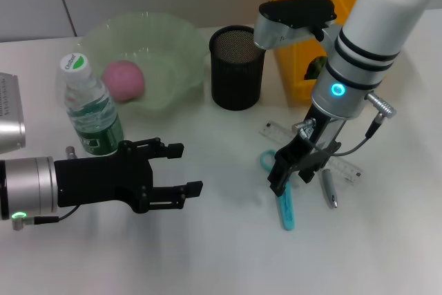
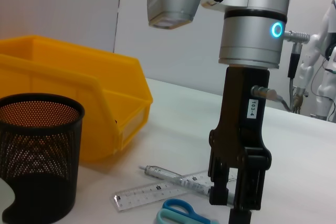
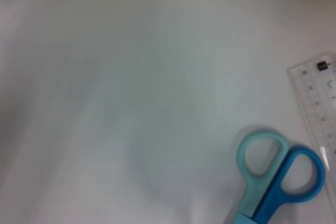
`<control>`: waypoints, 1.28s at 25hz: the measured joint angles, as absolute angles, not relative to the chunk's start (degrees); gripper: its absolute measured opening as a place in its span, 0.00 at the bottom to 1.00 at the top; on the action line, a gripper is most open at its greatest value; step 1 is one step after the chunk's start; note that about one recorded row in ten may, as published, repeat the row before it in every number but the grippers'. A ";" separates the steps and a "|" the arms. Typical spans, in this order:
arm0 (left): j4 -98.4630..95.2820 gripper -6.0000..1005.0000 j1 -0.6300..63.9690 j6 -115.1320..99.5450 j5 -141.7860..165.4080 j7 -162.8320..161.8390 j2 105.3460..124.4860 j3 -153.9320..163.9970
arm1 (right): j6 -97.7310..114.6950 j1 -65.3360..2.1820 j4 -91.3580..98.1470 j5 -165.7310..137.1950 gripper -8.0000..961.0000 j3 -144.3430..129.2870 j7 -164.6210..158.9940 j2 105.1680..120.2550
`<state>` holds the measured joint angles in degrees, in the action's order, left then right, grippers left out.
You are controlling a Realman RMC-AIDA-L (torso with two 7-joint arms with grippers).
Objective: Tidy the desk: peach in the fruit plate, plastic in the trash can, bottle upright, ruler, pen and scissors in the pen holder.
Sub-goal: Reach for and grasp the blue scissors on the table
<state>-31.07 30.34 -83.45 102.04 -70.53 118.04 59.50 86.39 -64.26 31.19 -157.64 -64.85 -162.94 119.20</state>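
Observation:
The teal and blue scissors [image 1: 286,212] lie on the table, also in the right wrist view [image 3: 273,177]. My right gripper [image 1: 289,181] hangs open just above their middle; it also shows in the left wrist view [image 2: 231,203]. The clear ruler [image 1: 345,166] and the silver pen [image 1: 330,188] lie beside it. The black mesh pen holder [image 1: 237,67] stands behind. The pink peach [image 1: 124,79] lies in the green fruit plate [image 1: 179,46]. The water bottle [image 1: 90,105] stands upright. My left gripper [image 1: 186,168] is open and empty, just right of the bottle.
A yellow bin [image 1: 311,25] stands behind the right arm, with a small dark green thing [image 1: 315,67] at its opening. My silver left wrist camera shows at the left edge. Bare table lies between the two grippers.

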 joint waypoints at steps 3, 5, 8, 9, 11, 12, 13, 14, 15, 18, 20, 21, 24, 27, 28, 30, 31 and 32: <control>-31.11 0.80 30.32 -83.50 102.04 -70.55 118.03 59.50 | 85.63 -64.68 30.03 -157.59 0.66 -64.92 -162.72 119.27; -31.12 0.80 30.32 -83.50 102.04 -70.57 118.04 59.50 | 85.21 -64.83 29.65 -157.51 0.66 -65.19 -162.56 119.29; -31.12 0.80 30.32 -83.50 102.05 -70.71 118.04 59.50 | 84.74 -64.85 29.59 -157.25 0.66 -66.21 -162.52 119.39; -31.16 0.80 30.32 -83.50 102.19 -70.96 118.04 59.50 | 84.63 -64.86 29.59 -157.20 0.66 -66.59 -162.51 119.44; -31.20 0.80 30.32 -83.50 102.28 -71.18 118.04 59.50 | 84.41 -64.89 29.59 -157.14 0.66 -67.24 -162.50 119.53; -31.20 0.80 30.32 -83.50 102.29 -71.21 118.04 59.50 | 84.29 -64.92 29.59 -157.12 0.66 -67.54 -162.49 119.57; -31.20 0.80 30.32 -83.50 102.30 -71.22 118.04 59.50 | 84.22 -64.95 29.59 -157.09 0.66 -67.69 -162.49 119.59; -31.20 0.80 30.32 -83.59 102.32 -71.22 118.04 59.50 | 84.20 -64.96 29.60 -157.07 0.66 -67.75 -162.48 119.60; -31.20 0.80 30.30 -83.67 102.35 -71.23 118.04 59.50 | 84.20 -64.96 29.60 -157.07 0.66 -67.77 -162.46 119.61; -31.20 0.80 30.15 -84.08 102.50 -71.25 118.03 59.50 | 84.17 -64.96 29.66 -156.74 0.66 -67.78 -162.16 119.62; -31.20 0.80 30.11 -84.53 102.53 -71.27 117.90 59.50 | 84.15 -64.96 29.87 -156.47 0.66 -67.97 -161.89 119.62; -31.20 0.80 30.11 -84.75 102.53 -71.28 117.82 59.50 | 84.15 -64.97 30.03 -156.44 0.66 -68.24 -161.86 119.62; -31.26 0.80 30.09 -85.54 102.63 -71.78 117.49 59.50 | 84.16 -65.39 30.26 -156.34 0.66 -69.42 -161.74 119.69; -31.92 0.80 29.97 -85.80 103.41 -72.62 117.42 59.50 | 84.18 -65.66 30.28 -154.98 0.66 -70.77 -161.18 119.80; -32.17 0.80 29.93 -85.93 103.75 -72.91 117.43 59.50 | 84.21 -65.72 30.29 -153.84 0.66 -71.93 -160.98 119.83; -32.55 0.80 29.88 -86.22 104.21 -73.33 117.45 59.50 | 84.21 -65.81 30.41 -151.98 0.66 -74.26 -160.88 119.83; -32.65 0.80 29.88 -86.33 104.31 -73.43 117.45 59.50 | 84.20 -65.86 30.48 -151.28 0.66 -75.34 -160.87 119.83; -32.66 0.80 29.88 -86.40 104.31 -73.44 117.45 59.50 | 84.18 -65.88 30.58 -150.93 0.66 -76.10 -160.87 119.83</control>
